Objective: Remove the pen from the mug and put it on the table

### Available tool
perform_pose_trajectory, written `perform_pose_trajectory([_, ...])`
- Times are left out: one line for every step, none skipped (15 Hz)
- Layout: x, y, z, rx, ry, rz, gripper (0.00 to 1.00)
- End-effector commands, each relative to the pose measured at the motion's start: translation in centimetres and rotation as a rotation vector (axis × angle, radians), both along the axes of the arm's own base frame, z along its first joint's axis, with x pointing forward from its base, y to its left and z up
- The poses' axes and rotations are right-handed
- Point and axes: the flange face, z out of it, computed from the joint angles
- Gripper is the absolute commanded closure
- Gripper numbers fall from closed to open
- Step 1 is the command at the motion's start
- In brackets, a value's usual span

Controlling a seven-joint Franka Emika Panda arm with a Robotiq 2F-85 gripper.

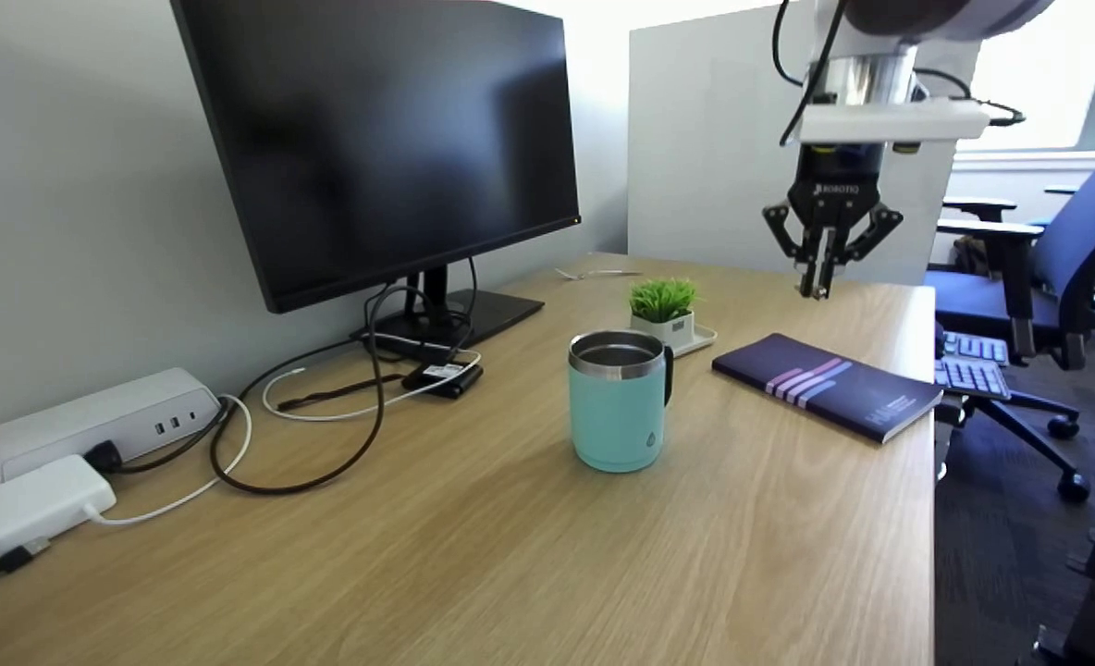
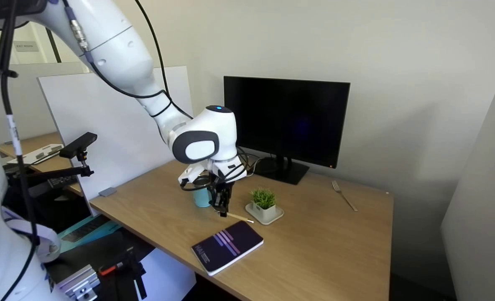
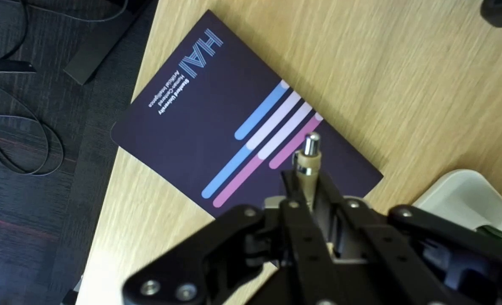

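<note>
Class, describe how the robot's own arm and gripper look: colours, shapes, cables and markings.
The arm is white and rounded, with a dark grey ring, a small blue light and black cables. The gripper is black and angular, with visible joints and pale lettering reading ROBOTIQ.

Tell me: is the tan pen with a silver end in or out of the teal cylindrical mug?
Out: the black, two-fingered gripper holds the pen away from the mug.

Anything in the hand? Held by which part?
A slim tan pen with a silver metal end: the hand grips its barrel, that end poking out; exact spot along it hidden.
</note>
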Motion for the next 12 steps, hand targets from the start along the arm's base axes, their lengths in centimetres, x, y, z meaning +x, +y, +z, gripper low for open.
perform_pose_trajectory([0.5,0.4,-2.4,0.013,-0.016,0.013,0.97])
perform_pose_trajectory([0.5,0.8,-3.3,0.015,-0.014,0.019,0.97])
perform_pose_trajectory([0.5,1.2,-3.9,0.017,-0.012,0.025,0.97])
perform_pose_trajectory([0.5,1.6,-4.6,0.016,-0.011,0.031,0.97])
perform_pose_trajectory([0.5,1.8,-5.2,0.018,-0.011,0.036,0.97])
perform_pose_trajectory([0.6,2.0,-5.7,0.018,-0.011,0.039,0.97])
perform_pose_trajectory([0.7,2.1,-6.1,0.018,-0.013,0.04,0.97])
perform_pose_trajectory([0.8,2.1,-6.5,0.019,-0.014,0.04,0.97])
perform_pose_trajectory([1.0,2.0,-6.7,0.018,-0.016,0.041,0.97])
perform_pose_trajectory([1.1,1.9,-7.1,0.019,-0.015,0.042,0.97])
perform_pose_trajectory([1.2,1.8,-7.3,0.019,-0.017,0.042,0.97])
perform_pose_trajectory([1.3,1.7,-7.5,0.019,-0.018,0.042,0.97])
